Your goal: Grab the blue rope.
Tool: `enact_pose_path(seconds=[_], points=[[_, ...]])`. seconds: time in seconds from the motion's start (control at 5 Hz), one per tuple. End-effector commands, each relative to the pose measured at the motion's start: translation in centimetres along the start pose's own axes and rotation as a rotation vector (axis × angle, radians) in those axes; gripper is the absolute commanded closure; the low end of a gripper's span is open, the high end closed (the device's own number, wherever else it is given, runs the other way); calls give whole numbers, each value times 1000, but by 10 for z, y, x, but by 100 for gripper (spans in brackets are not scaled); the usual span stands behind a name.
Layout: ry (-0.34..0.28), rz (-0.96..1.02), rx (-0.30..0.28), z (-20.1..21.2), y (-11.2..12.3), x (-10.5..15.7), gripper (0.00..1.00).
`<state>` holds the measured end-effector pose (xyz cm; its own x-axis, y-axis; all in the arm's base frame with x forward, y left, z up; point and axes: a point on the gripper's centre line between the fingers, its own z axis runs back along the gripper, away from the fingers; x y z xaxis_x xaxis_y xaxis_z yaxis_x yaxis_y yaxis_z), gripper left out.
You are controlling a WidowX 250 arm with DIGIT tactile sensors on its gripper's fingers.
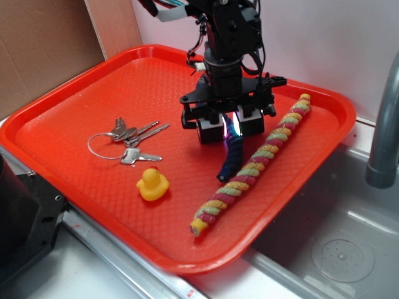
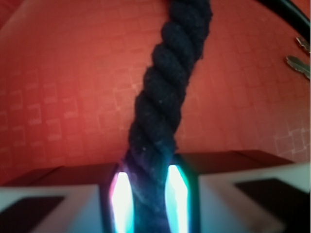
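Blue rope (image 2: 165, 97) pinched between closed fingers (image 2: 121, 199).

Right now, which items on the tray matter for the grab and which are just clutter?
In the job:
- blue rope, pinched between the glowing pads
- end effector, closed on it

Lying about:
- multicoloured rope
- keys
- rubber duck
- red tray underneath

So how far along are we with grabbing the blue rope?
Done: the gripper has closed on the blue rope; the wrist view shows it pinched between the lit pads. In hand: the upper end is held, the lower end touching the red tray. Left: lifting it clear.
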<state>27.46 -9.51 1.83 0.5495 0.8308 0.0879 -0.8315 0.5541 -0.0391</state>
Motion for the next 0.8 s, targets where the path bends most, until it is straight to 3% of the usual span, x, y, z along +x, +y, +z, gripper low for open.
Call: enact_pose_path(seconds=[0.0,0.4,0.6], points=[[29,-157,3,25,4,22,100],[2,-478,72,95,16,39,100],[16,-578,38,132,35,46,100]])
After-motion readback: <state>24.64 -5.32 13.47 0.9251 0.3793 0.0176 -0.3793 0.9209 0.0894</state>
